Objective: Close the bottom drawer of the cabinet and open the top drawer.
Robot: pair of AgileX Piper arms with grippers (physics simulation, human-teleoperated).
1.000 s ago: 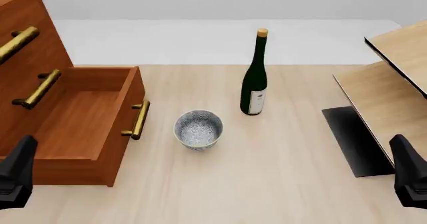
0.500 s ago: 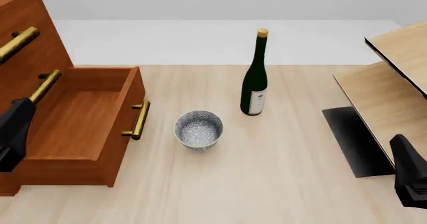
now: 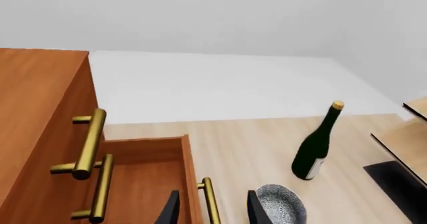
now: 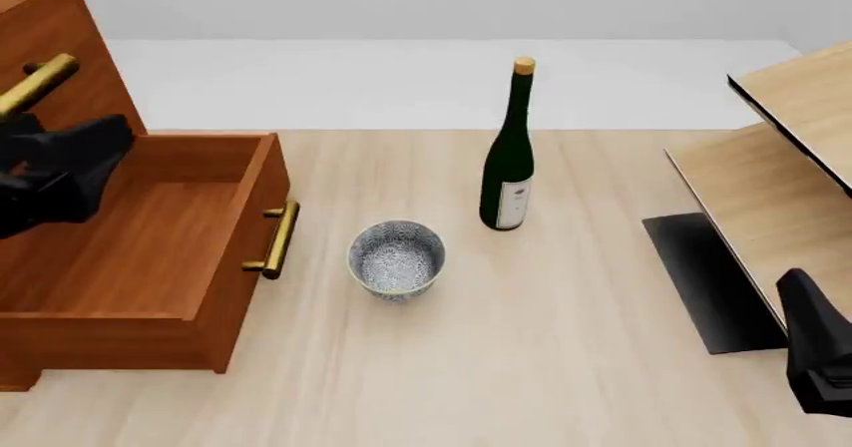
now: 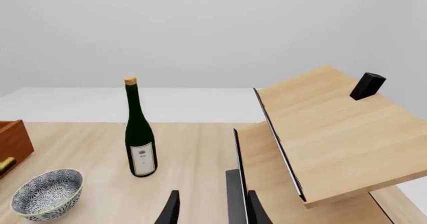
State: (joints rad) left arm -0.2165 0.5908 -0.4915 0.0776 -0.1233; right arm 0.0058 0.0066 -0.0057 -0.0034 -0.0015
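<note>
a tall red-brown cabinet (image 4: 47, 58) is standing at the far left of the front view, on a pale wood counter (image 4: 533, 347). its bottom drawer (image 4: 147, 257) is hanging wide open, an empty deep box reaching toward the middle of the frame, its brass handle (image 4: 275, 239) facing right. the top drawer (image 3: 40, 114) is sitting shut at the upper left, with its own brass bar (image 3: 89, 144) sticking out from the front.

the left claw (image 4: 60, 173) is hovering over the open drawer at the left edge, near the cabinet front, touching nothing; in the left wrist view its fingers are parted with nothing between them. the right claw (image 5: 208, 209) is waiting low in the right corner of the front view, also parted and holding nothing.

a patterned bowl (image 4: 395, 257) is sitting just right of the drawer handle, and a dark green bottle (image 4: 509, 153) is standing upright beyond it. a pale shelf unit (image 4: 779, 158) is filling the right edge.

the drawer looks rigid and probably slides easily; a flat push on its front or handle should close it. the top bar, smooth and likely slippery, wants a firm pinch around its middle.
</note>
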